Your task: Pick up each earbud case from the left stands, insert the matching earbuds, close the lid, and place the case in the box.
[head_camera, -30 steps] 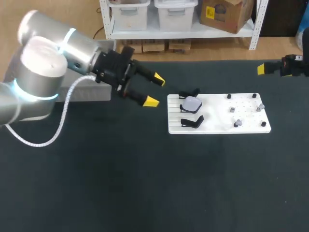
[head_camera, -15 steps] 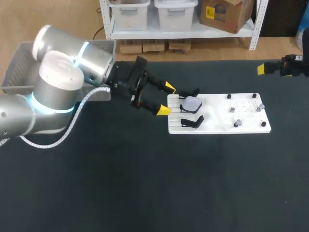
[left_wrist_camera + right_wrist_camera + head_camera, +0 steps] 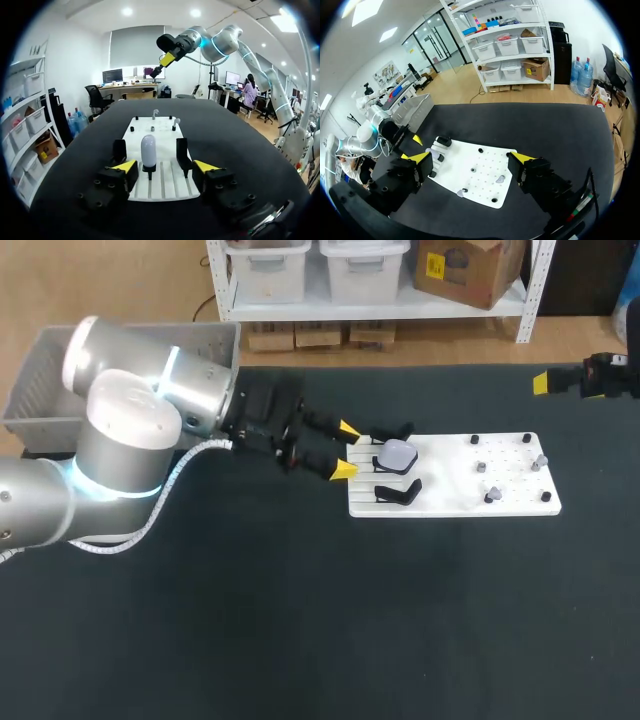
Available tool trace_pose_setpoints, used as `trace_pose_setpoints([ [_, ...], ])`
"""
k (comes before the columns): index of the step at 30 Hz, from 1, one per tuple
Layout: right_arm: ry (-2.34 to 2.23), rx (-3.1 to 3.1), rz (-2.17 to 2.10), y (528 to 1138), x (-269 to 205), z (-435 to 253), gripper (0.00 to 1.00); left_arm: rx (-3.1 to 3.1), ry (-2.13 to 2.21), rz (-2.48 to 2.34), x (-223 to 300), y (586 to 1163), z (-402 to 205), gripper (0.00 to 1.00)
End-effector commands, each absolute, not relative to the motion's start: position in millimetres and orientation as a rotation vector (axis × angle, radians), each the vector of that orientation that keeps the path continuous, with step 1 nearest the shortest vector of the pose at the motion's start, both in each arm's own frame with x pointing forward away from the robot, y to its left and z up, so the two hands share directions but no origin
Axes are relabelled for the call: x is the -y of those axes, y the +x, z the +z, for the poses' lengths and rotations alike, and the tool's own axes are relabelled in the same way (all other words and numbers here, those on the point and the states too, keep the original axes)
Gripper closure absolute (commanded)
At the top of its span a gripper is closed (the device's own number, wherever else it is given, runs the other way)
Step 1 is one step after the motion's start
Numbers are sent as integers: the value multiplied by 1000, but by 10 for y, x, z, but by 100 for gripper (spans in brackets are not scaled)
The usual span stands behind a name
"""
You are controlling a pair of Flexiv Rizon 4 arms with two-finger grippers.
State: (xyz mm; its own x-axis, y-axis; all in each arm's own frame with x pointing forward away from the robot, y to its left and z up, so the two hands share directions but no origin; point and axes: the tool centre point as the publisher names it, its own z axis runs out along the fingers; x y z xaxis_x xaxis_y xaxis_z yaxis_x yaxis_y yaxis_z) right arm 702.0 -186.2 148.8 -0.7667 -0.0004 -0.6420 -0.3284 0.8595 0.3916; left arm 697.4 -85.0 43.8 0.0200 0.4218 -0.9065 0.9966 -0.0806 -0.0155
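Observation:
A pale lavender earbud case [image 3: 398, 454] sits on the middle black stand at the left end of the white board [image 3: 450, 490]. Empty black stands [image 3: 398, 492] flank it. My left gripper [image 3: 345, 449] is open at the board's left edge, with the case a short way ahead. In the left wrist view the case [image 3: 148, 150] stands upright ahead of the gripper [image 3: 165, 167], nearer its left finger, untouched. Small earbuds [image 3: 492, 496] rest on pegs at the board's right end. My right gripper [image 3: 545, 383] hangs open high at the far right, well clear of the board [image 3: 485, 172].
A grey mesh basket [image 3: 40, 390] stands at the back left, behind my left arm. The board lies on a dark table mat. In the right wrist view the basket [image 3: 415, 107] shows beyond the board's stand end.
My left arm has swung right and down towards the board's left edge, uncovering the basket. Its fingers have drawn somewhat closer together. The right arm has not moved.

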Motion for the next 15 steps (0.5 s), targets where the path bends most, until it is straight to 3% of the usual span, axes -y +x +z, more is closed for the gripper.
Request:
trace_pose_setpoints([
  [1, -237, -2372, 648, 7014, 1860, 1494, 0, -1472, 1598, -1033, 849, 7015, 437, 41],
  [3, -237, -2372, 648, 7014, 1860, 1494, 0, -1467, 1600, -1039, 854, 7033, 437, 38],
  [5, -237, -2372, 648, 7014, 1860, 1494, 0, -1465, 1597, -1046, 865, 7039, 436, 28],
  [11, -237, -2372, 648, 7014, 1860, 1494, 0, -1473, 1599, -1090, 920, 7060, 361, 25],
  [15, -237, -2372, 648, 7014, 1860, 1494, 0, -1472, 1589, -1121, 972, 7111, 318, 31],
])
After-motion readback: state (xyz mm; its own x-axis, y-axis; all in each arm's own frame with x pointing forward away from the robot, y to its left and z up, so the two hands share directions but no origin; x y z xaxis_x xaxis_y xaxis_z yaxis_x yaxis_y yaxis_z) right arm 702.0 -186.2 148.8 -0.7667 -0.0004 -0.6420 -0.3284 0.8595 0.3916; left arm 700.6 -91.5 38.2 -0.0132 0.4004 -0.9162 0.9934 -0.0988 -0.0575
